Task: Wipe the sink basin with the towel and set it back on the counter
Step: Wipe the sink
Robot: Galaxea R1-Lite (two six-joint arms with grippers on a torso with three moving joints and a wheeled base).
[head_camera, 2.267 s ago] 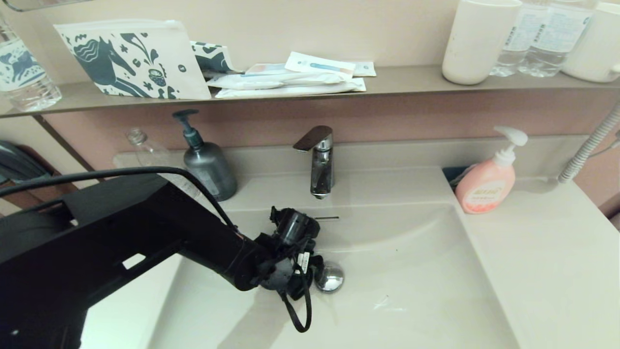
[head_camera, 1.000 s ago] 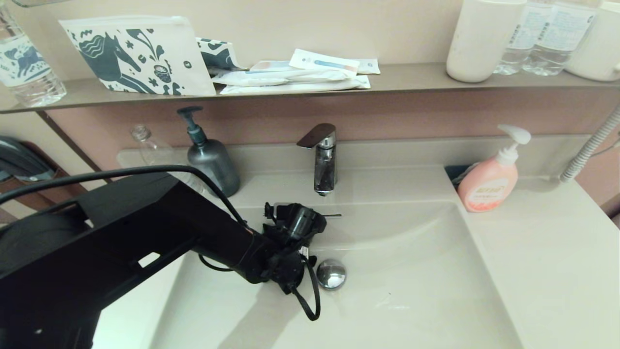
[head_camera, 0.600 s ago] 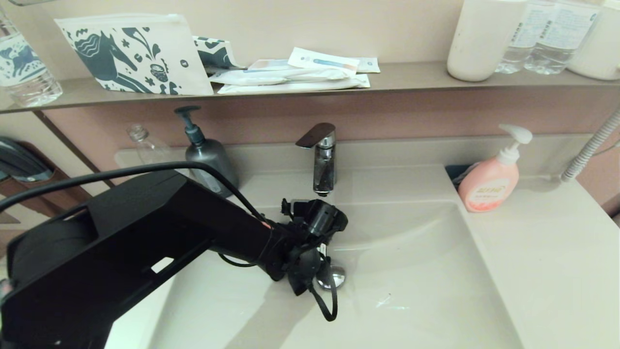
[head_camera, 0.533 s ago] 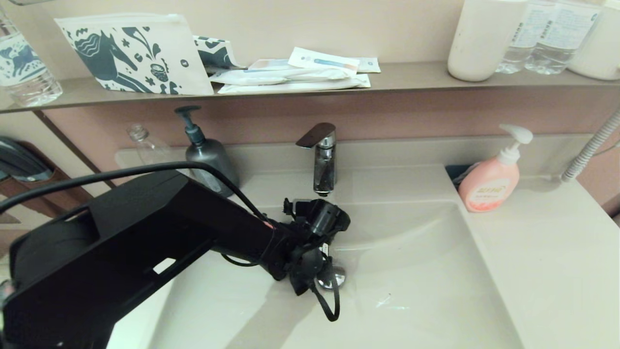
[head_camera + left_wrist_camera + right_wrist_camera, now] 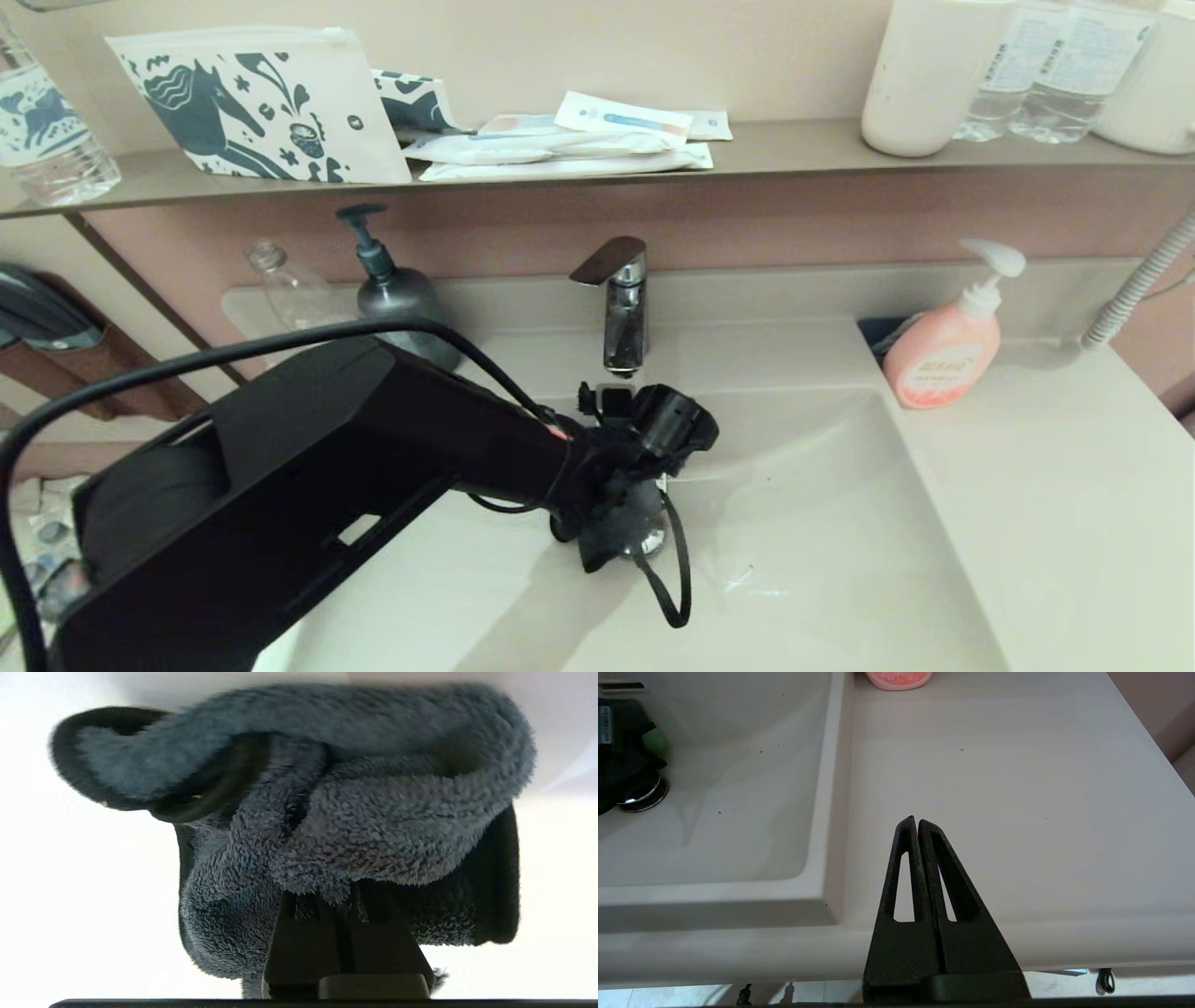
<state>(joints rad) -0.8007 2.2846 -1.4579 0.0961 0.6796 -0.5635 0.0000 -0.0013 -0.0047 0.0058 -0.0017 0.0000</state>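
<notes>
In the basin: the left gripper [image 5: 624,546] is clenched on the towel [image 5: 327,826], held just above the floor of the sink basin [image 5: 840,560] over the drain plug [image 5: 642,800].
Change: since a second ago the left arm has slid toward the faucet [image 5: 621,303] side and rightward; the plug, then clear beside it, is now mostly covered.
Hidden: towel barely visible from the head view, under the wrist.
Right gripper [image 5: 916,821]: pinched together, idle above the counter [image 5: 994,788].
Around: pink soap bottle [image 5: 943,359], grey pump bottle [image 5: 397,299], wall shelf [image 5: 747,154].
</notes>
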